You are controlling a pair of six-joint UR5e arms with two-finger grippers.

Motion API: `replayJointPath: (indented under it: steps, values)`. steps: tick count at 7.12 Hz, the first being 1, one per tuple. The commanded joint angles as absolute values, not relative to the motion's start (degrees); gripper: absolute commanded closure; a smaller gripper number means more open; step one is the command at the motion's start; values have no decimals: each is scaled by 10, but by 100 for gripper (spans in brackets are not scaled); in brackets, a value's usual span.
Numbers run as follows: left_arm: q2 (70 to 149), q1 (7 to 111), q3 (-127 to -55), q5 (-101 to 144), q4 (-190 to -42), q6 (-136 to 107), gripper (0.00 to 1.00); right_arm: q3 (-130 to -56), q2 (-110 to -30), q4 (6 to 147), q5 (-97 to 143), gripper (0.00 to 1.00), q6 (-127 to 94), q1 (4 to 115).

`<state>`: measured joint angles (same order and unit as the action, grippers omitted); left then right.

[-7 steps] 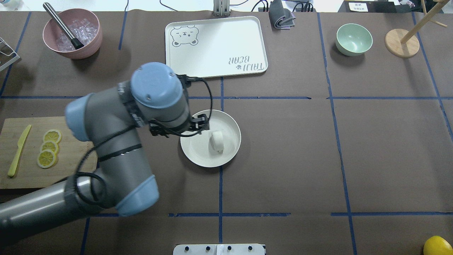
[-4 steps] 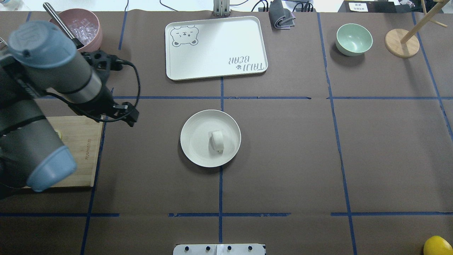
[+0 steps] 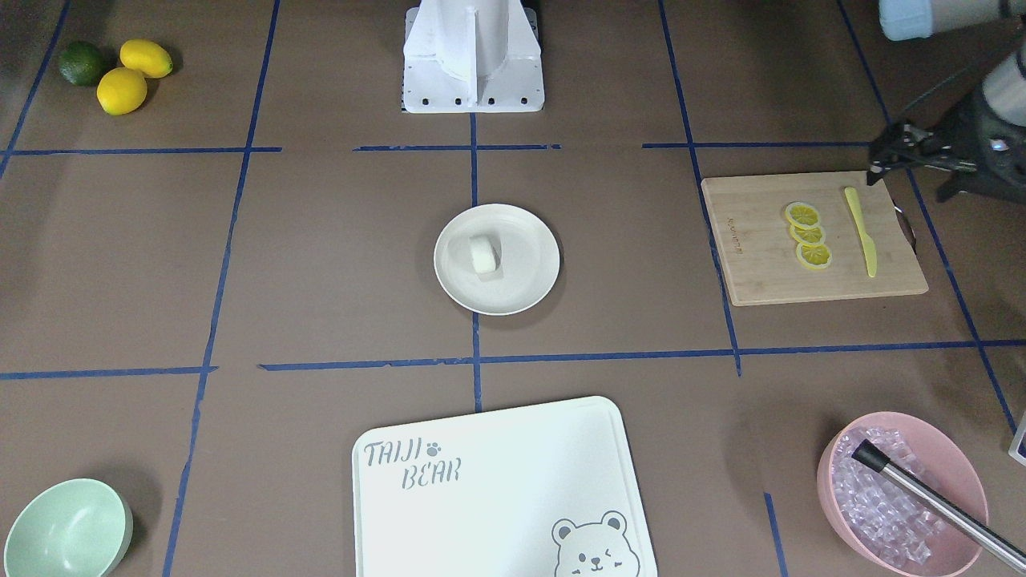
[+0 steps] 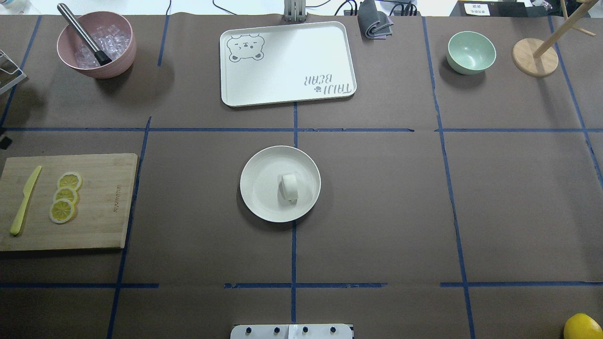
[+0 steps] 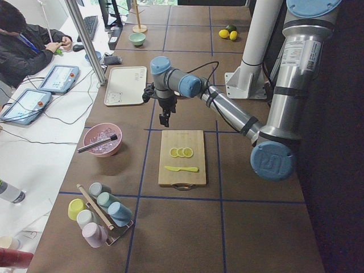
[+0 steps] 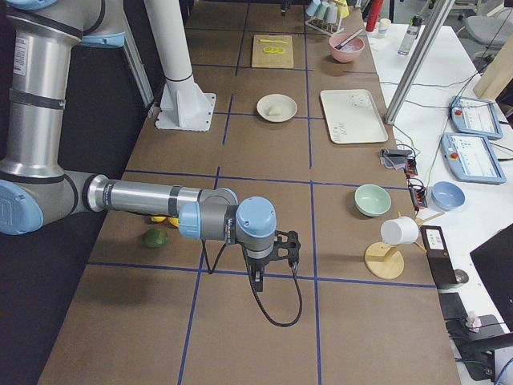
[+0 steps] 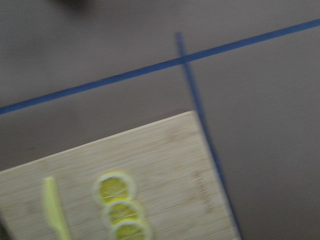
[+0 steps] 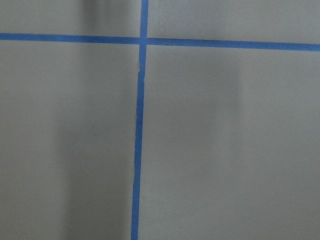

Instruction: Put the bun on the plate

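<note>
The small white bun (image 4: 289, 187) lies on the round cream plate (image 4: 256, 183) at the table's middle, a little right of the plate's centre. From the front the bun (image 3: 483, 254) and the plate (image 3: 529, 276) stand free of both arms. My left gripper (image 3: 876, 160) hangs high beyond the cutting board, far from the plate, its fingers apart and holding nothing. The exterior left view also shows the left gripper (image 5: 164, 120). My right gripper (image 6: 257, 281) shows only in the exterior right view, low over bare table near the limes, and it is open and holding nothing.
A white bear tray (image 4: 287, 63) and a pink bowl of ice with a metal tool (image 4: 96, 44) are at the far side. A mint bowl (image 4: 471, 52) and wooden stand (image 4: 534, 56) are far right. A cutting board (image 4: 103, 202) holds lemon slices and a knife.
The left arm pulled back from over the plate to the left and left the overhead view. The bun stayed on the plate.
</note>
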<state>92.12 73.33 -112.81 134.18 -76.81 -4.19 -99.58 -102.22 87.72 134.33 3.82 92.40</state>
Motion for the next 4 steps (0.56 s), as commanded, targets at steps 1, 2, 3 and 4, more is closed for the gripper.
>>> replayJointPath:
  steps: [1, 2, 3, 4]
  values:
    - [879, 822, -1066, 1359, -773, 15, 0, -996, -1022, 877, 1343, 0, 38, 923]
    - [873, 864, -1051, 1351, -777, 20, 0, -996, -1022, 876, 1343, 0, 38, 923]
    - [843, 887, -1051, 1353, -794, 25, 0, -996, -1022, 876, 1344, 0, 38, 923]
    - [819, 898, -1052, 1355, -810, 40, 0, -996, -1022, 876, 1344, 0, 38, 922]
